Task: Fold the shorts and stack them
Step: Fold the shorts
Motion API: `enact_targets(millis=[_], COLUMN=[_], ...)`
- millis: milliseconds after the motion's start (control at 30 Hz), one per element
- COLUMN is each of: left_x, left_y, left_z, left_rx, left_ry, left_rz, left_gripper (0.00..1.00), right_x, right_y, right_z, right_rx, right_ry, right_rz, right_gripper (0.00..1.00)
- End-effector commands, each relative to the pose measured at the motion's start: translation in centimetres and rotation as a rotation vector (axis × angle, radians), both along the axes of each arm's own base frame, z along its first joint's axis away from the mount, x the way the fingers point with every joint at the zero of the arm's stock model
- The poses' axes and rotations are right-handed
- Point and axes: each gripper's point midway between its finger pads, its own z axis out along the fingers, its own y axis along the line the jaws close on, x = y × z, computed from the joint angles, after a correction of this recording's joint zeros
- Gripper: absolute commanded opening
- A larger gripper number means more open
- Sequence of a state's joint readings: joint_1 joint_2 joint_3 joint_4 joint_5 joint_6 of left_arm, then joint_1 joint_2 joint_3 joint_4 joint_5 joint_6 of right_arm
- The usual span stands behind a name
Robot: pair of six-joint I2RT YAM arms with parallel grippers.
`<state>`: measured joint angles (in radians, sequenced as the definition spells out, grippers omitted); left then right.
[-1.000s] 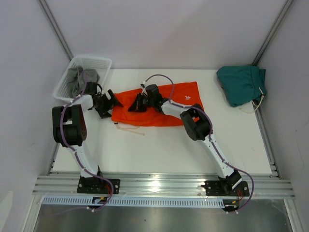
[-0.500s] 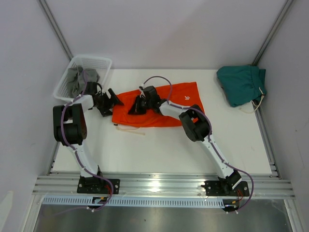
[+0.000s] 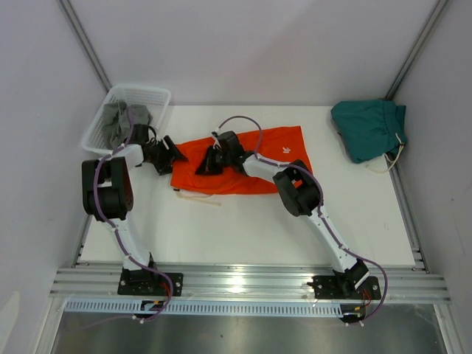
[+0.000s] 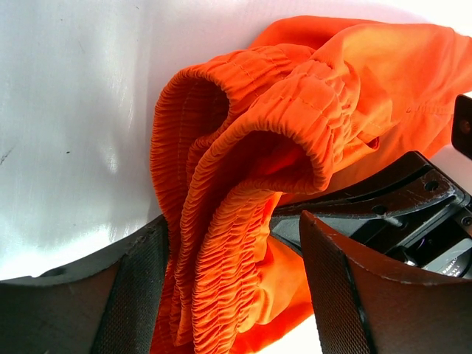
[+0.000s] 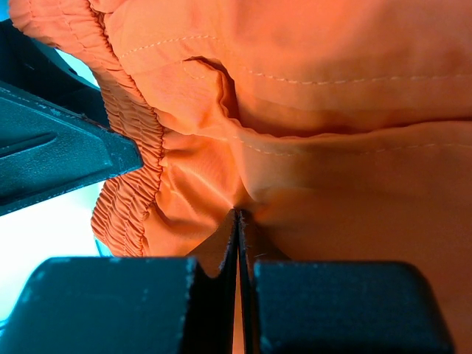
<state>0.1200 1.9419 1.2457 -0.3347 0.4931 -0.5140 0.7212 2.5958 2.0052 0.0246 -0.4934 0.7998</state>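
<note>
The orange shorts (image 3: 254,158) lie flat mid-table, their white drawstring (image 3: 199,196) trailing off the near left corner. My left gripper (image 3: 172,150) stands at their left edge; in the left wrist view its jaws (image 4: 236,295) are apart, with the bunched elastic waistband (image 4: 243,192) between them. My right gripper (image 3: 204,164) rests on the shorts' left part, and its fingers (image 5: 238,215) are shut, pinching a fold of the orange cloth (image 5: 332,110). The teal-green shorts (image 3: 367,129) sit crumpled at the back right corner.
A white basket (image 3: 151,94) holding grey cloth (image 3: 116,122) stands at the back left, just behind my left arm. The two grippers are close together over the shorts' left end. Grey walls enclose the table on three sides.
My left gripper's jaws have narrowed around the waistband. The right gripper has hardly moved and is still shut on the cloth.
</note>
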Motion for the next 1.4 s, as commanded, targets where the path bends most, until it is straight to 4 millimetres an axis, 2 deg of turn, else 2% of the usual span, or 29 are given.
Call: enact_targets(millis=[0,500,533,600,700,733,800,867,900,933,1067,1167,1267,1367], left_x=[0.0,-0.1,-0.2,-0.2,-0.2,-0.2,-0.3,-0.4,-0.5,-0.6,-1.1,-1.2,-1.6,-2.3], left_y=[0.3,0.6,0.8,0.9,0.9,0.5,0.1,-0.1,-0.1,-0.2,-0.4,0.2,0.6,0.7], left_z=[-0.7,-0.8,-0.7,-0.7,-0.7,-0.7,-0.7,-0.6,-0.7,-0.7,0.0,1.8,4.1,5.8], left_rx=[0.013,0.054,0.066,0.072,0.077,0.067,0.063,0.066,0.066,0.058,0.08,0.168,0.245,0.302], left_ry=[0.041,0.055,0.055,0.048,0.05,0.047,0.045,0.042,0.044,0.044,0.014,-0.021,-0.046,-0.055], left_rz=[0.027,0.045,0.057,0.066,0.059,0.047,0.033,0.034,0.034,0.031,0.031,0.051,0.071,0.082], left_gripper=[0.71,0.6,0.46,0.39,0.37,0.26,0.2,0.11,0.03,0.0,0.0,0.0,0.0,0.0], right_x=[-1.9,-2.2,-2.2,-2.2,-2.3,-2.3,-2.4,-2.5,-2.5,-2.4,-2.3,-2.2,-1.9,-1.3], right_y=[0.6,1.0,1.0,1.1,1.0,1.0,0.9,0.9,0.8,0.8,0.5,0.3,0.1,0.6], right_z=[-1.1,-0.5,-0.4,-0.2,-0.1,0.1,0.0,0.2,0.2,0.4,0.8,1.1,2.3,4.4], right_rx=[-0.058,-0.04,-0.037,-0.035,-0.036,-0.035,-0.035,-0.034,-0.035,-0.034,-0.03,-0.028,-0.027,-0.004], right_ry=[0.011,0.022,0.02,0.021,0.018,0.018,0.022,0.021,0.019,0.016,0.013,0.003,-0.023,-0.068], right_rz=[0.029,0.032,0.033,0.034,0.034,0.033,0.033,0.034,0.032,0.034,0.034,0.025,0.007,0.005], right_gripper=[0.0,0.0,0.0,0.0,0.0,0.0,0.0,0.0,0.0,0.0,0.0,0.0,0.0,0.0])
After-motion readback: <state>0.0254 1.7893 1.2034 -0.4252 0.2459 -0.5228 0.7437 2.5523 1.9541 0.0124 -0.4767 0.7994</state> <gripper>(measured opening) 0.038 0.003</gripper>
